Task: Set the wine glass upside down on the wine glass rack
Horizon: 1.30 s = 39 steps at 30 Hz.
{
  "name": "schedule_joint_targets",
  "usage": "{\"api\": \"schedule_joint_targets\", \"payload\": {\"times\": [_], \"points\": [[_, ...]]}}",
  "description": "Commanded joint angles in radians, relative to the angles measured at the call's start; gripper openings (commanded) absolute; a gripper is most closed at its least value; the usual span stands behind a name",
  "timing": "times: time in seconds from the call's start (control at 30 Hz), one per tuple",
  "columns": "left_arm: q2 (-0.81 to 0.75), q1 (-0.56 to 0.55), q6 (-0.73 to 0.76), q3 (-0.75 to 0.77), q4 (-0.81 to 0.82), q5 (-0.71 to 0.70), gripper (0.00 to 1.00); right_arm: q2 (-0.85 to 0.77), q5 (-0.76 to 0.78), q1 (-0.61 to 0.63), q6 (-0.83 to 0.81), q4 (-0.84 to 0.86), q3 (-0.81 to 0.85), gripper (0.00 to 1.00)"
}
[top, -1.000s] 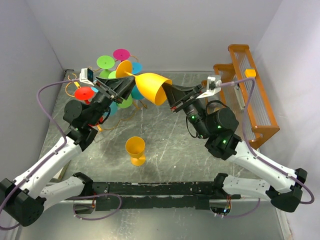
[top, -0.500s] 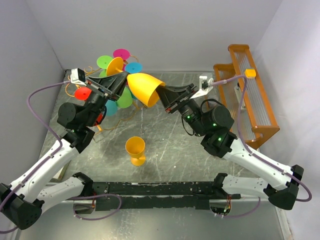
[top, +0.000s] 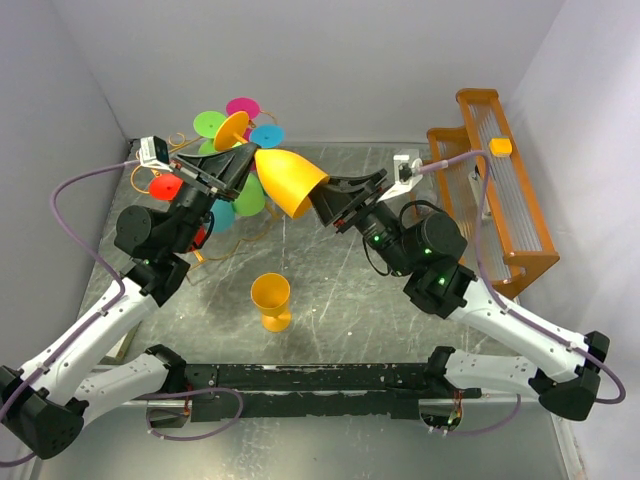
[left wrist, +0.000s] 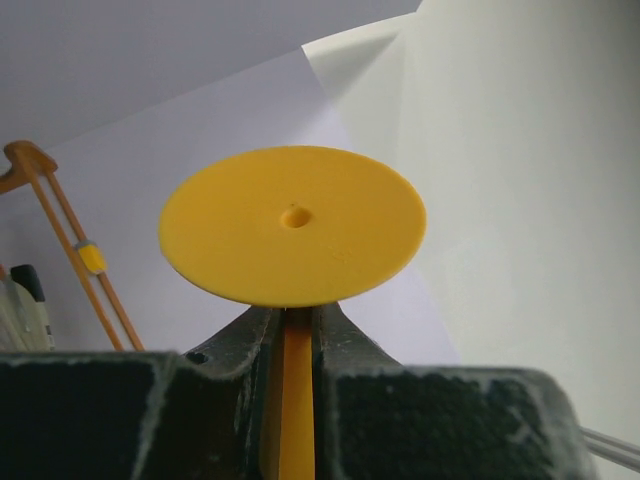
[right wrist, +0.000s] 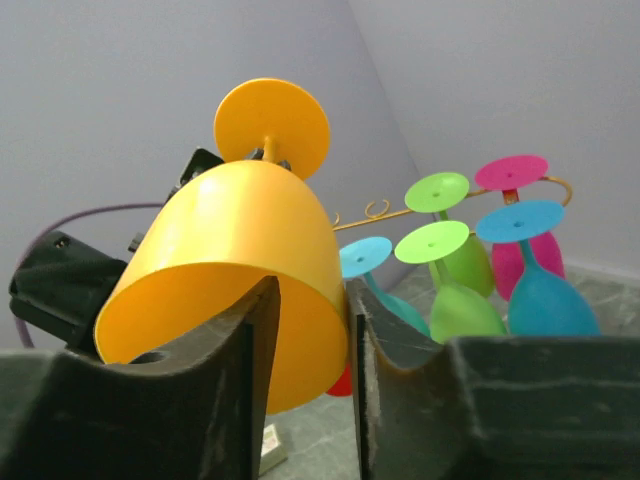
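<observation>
Black jaws of the left gripper are clamped tight on the thin stem of the yellow plastic wine glass, just below its round foot. The glass hangs in the air, tipped well over, foot toward the left arm and bowl mouth toward the right. The right gripper straddles the bowl's rim, one finger inside and one outside, with a narrow gap between them that is wider than the wall, so it is not pinching. Just behind the foot stands the thin gold wire wine glass rack, hung with green, pink, blue and red glasses upside down. A second yellow glass stands upright on the grey marbled table, and an orange-brown wooden slatted rack sits at the far right.
</observation>
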Motion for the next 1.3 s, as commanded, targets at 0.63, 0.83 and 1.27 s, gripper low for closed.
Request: {"api": "schedule_joint_targets", "payload": {"times": [0.63, 0.83, 1.27], "points": [[-0.066, -0.003, 0.893, 0.357, -0.619, 0.032, 0.07, -0.067, 0.19, 0.013, 0.074, -0.107, 0.055, 0.63], [-0.104, -0.003, 1.103, 0.324, -0.647, 0.106, 0.07, -0.039, 0.215, 0.012, 0.165, -0.168, 0.115, 0.63], [-0.091, -0.004, 1.54, 0.22, -0.607, 0.376, 0.07, 0.092, 0.097, 0.013, 0.232, -0.39, 0.342, 0.67]]}}
